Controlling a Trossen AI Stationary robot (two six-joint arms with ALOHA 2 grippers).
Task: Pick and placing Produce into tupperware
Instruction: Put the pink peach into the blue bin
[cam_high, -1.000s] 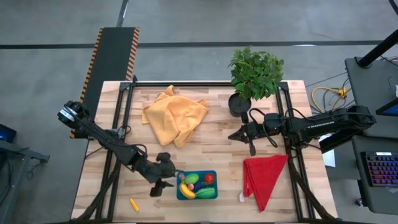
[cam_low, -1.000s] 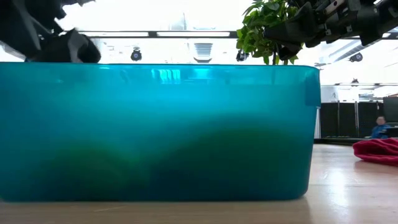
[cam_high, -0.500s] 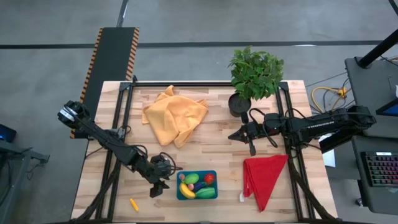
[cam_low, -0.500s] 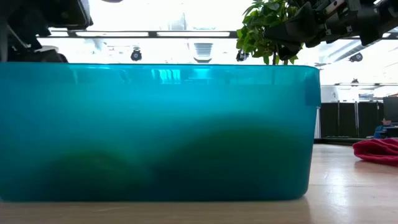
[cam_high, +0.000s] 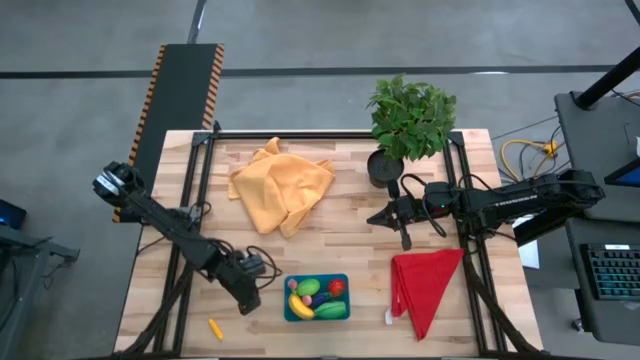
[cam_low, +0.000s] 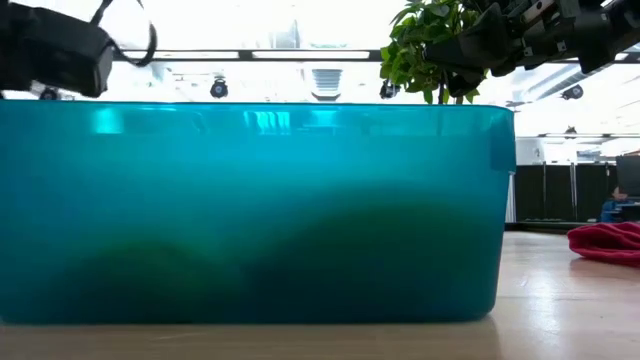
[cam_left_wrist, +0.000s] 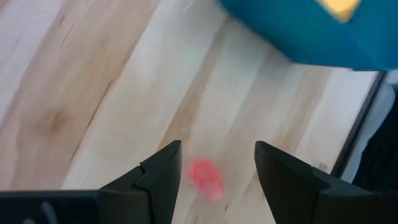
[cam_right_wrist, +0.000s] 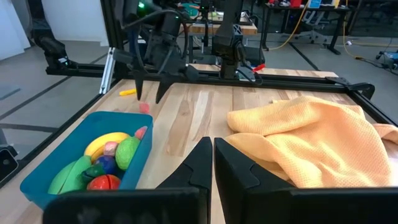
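— So, what is seen on the wooden table (cam_high: 350, 225), largest first?

— An orange cloth (cam_high: 280, 185) is spread toward the far side, a potted plant (cam_high: 408, 118) stands at the far right, and a red cloth (cam_high: 425, 285) lies at the near right. The teal tupperware (cam_high: 342, 311) is set near the front edge, between the two arms.

— And what is held inside it?

— A yellow banana (cam_right_wrist: 107, 142), a red tomato (cam_right_wrist: 103, 183), green pieces (cam_right_wrist: 127, 152) and a dark eggplant (cam_right_wrist: 107, 165) are packed together in it.

— How is the left gripper (cam_left_wrist: 214, 174) placed?

— It hangs just left of the tupperware, pointed down at the table. Its fingers (cam_left_wrist: 283, 180) are spread apart and nothing is held or touched by them. A small pink bit (cam_left_wrist: 205, 176) is seen on the wood between the fingertips, just outside the container wall.

— Anything else loose?

— An orange carrot (cam_high: 215, 328) lies on the table nearer the front-left corner, apart from the gripper.

— And the right gripper (cam_right_wrist: 212, 155)?

— It is held above mid-table beside the plant pot, its fingers pressed together on nothing.

— Any readable writing?

— None can be made out.
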